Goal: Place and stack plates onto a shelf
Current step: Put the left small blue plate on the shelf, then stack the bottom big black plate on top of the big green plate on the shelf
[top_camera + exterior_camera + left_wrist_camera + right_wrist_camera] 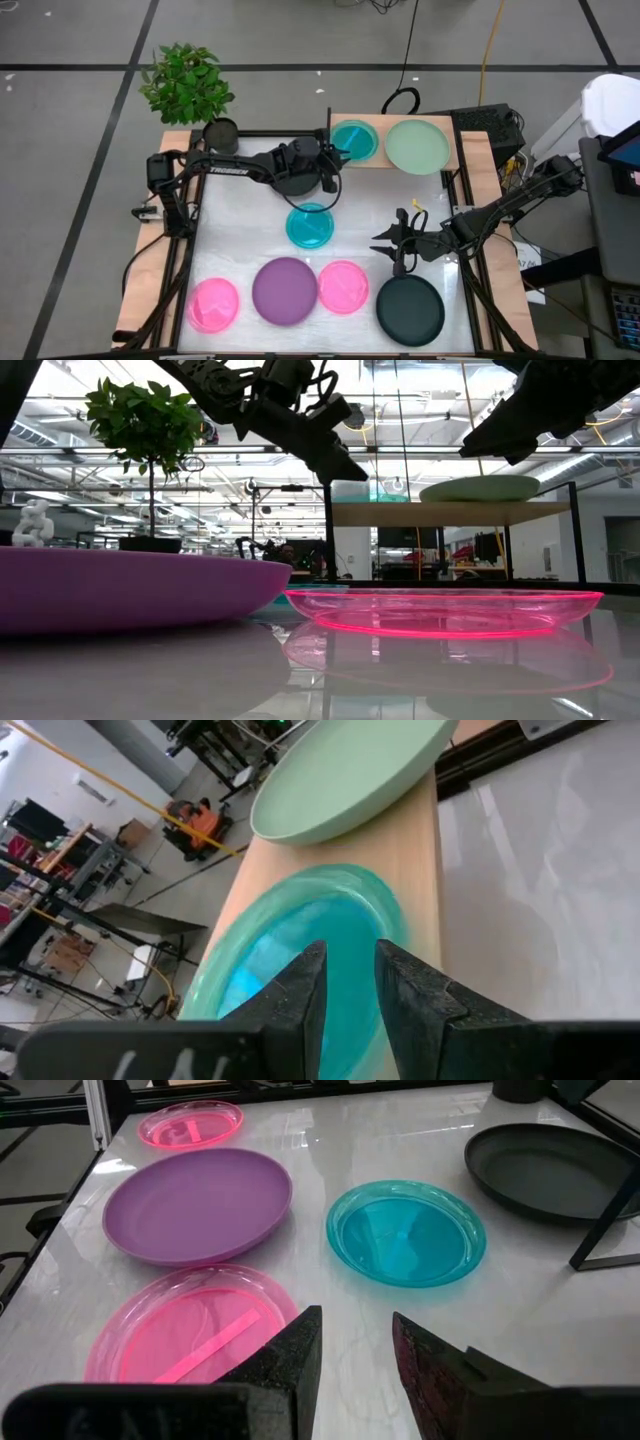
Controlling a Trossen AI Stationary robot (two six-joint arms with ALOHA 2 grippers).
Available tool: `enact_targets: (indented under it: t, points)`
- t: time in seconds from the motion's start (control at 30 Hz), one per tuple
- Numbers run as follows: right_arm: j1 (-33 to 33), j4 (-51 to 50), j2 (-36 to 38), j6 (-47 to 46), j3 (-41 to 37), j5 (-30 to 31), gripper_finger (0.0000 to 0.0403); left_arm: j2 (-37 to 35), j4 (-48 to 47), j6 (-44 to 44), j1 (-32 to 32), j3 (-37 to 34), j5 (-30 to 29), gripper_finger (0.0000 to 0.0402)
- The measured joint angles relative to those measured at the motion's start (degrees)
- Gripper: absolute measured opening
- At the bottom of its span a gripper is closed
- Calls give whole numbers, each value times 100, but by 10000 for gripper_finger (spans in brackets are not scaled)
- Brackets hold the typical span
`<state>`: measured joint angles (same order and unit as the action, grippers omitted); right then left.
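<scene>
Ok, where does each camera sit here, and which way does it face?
High: overhead, straight down on the table; both arms show.
Low: table height, level past the purple plate to the shelf; arms hang in from above.
Left wrist: over the shelf's cyan plate; left gripper fingers parted.
Right wrist: above the table's plates; right gripper open.
Shared: high and left wrist both see the green plate.

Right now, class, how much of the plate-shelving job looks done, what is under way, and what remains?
Done: the sage green plate and a cyan plate lie on the shelf. Under way: the left gripper, fingers slightly apart, hovers at that cyan plate; the right gripper waits open. Left on the table: another cyan plate, purple plate, two pink plates, two dark plates.
</scene>
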<state>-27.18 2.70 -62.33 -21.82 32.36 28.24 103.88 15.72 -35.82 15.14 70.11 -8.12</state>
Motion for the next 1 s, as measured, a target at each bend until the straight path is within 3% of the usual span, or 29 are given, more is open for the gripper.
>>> enact_targets:
  t: [0.33,0.63,0.8,1.0]
  points:
    - [0,-127,1,-64,0,-1,109,-303,-474,671,-157,-4,-15,95]
    - [4,-217,1,-101,4,6,109,-2048,-3037,1903,-1013,7,-52,95]
    - [4,-169,1,-158,4,19,109,-2462,-4380,2801,-1426,-128,-42,95]
    - [4,-161,-13,-317,5,-73,109,-2638,-4524,3592,-1978,-938,-50,95]
